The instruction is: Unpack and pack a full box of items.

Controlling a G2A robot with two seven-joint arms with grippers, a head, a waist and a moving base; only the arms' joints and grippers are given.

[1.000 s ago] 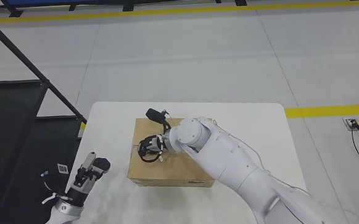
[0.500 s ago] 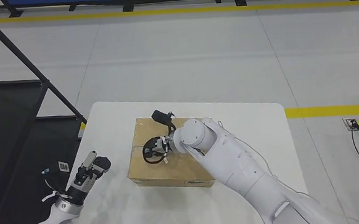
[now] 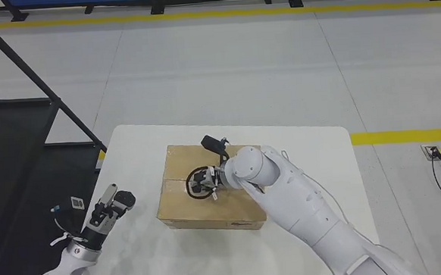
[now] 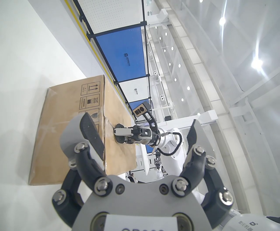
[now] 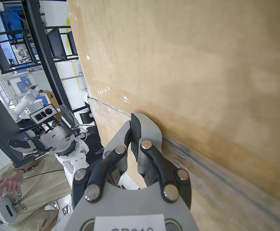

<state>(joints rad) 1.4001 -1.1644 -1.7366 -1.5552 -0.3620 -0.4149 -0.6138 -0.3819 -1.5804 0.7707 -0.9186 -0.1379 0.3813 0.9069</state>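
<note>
One cardboard box (image 3: 181, 207) sits on one white worktop (image 3: 314, 177). There are two claws: the right claw (image 5: 133, 122) directly on the box's top, and the left claw (image 3: 118, 195) out beside the box, well apart from it. The box carries one taped seam (image 5: 218, 175), running right under the right claw's tips. One column of printed handling marks (image 4: 89, 96) sits on the box side facing the left claw. One black metal frame (image 3: 26, 70) stands beyond the left claw, away from the box. Two yellow floor lines (image 3: 198, 14) lie well beyond both claws.
</note>
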